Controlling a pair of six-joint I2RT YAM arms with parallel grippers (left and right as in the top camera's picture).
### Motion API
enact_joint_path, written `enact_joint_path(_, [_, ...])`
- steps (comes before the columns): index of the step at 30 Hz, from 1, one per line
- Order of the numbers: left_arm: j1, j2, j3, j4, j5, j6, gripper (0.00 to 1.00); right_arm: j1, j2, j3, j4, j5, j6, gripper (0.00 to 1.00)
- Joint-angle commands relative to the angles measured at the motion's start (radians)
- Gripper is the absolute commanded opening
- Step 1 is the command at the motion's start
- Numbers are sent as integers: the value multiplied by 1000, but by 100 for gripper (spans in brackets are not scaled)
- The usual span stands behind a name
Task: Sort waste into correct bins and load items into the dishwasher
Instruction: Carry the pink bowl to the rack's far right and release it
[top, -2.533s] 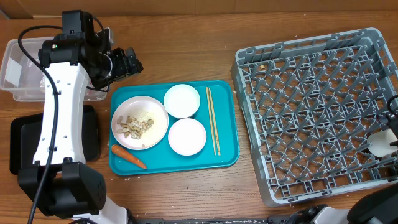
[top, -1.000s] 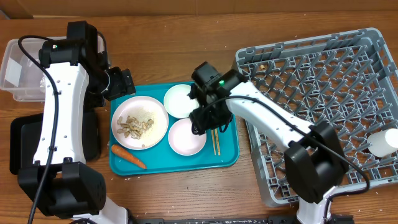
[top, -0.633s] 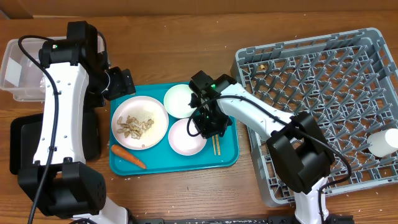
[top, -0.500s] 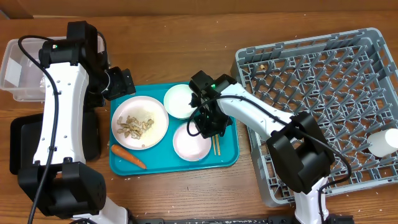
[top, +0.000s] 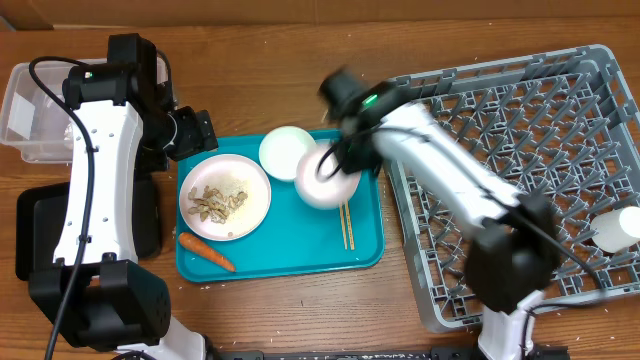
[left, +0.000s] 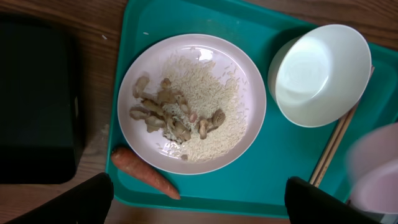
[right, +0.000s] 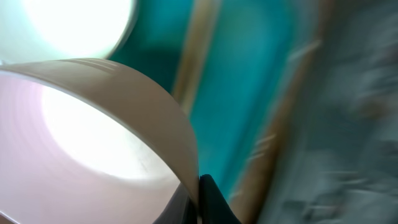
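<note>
My right gripper is shut on the rim of a white bowl and holds it tilted above the teal tray; the arm is blurred. In the right wrist view both fingers pinch the bowl's wall at the right gripper. A second white bowl sits on the tray beside the plate of rice and nut-shell scraps. A carrot and two chopsticks also lie there. My left gripper hangs open over the tray's far left corner.
The grey dish rack fills the right side, with a white cup at its right edge. A clear tub and a black tray stand at the far left, partly under the left arm.
My right gripper shut on the near bowl's rim and lifted it off the tray, up and toward the rack. The left arm has stayed put.
</note>
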Motion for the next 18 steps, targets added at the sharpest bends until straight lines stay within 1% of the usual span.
enact_joint_path(1, [-6, -19, -7, 5, -7, -14, 90, -132, -151, 118, 26, 277, 19, 4])
enact_joint_path(5, [-7, -19, -7, 11, -7, -14, 90, -288, -176, 124, 86, 478, 19, 4])
enact_joint_path(7, [-6, -19, -7, 11, -7, -14, 90, -420, -168, 116, 108, 576, 16, 4])
enact_joint_path(9, [-6, -19, -7, 11, -7, -14, 90, -482, -161, 110, 132, 658, 26, 4])
enact_joint_path(12, [-6, -19, -7, 13, -7, -14, 90, -585, -145, 107, 172, 805, 130, 4])
enact_joint_path(16, [-6, -19, -7, 12, -7, -14, 90, -676, -128, 99, 141, 1016, 348, 4])
enact_joint_path(18, [-6, -19, -7, 12, -7, -14, 90, -707, -120, 76, 150, 1084, 399, 4])
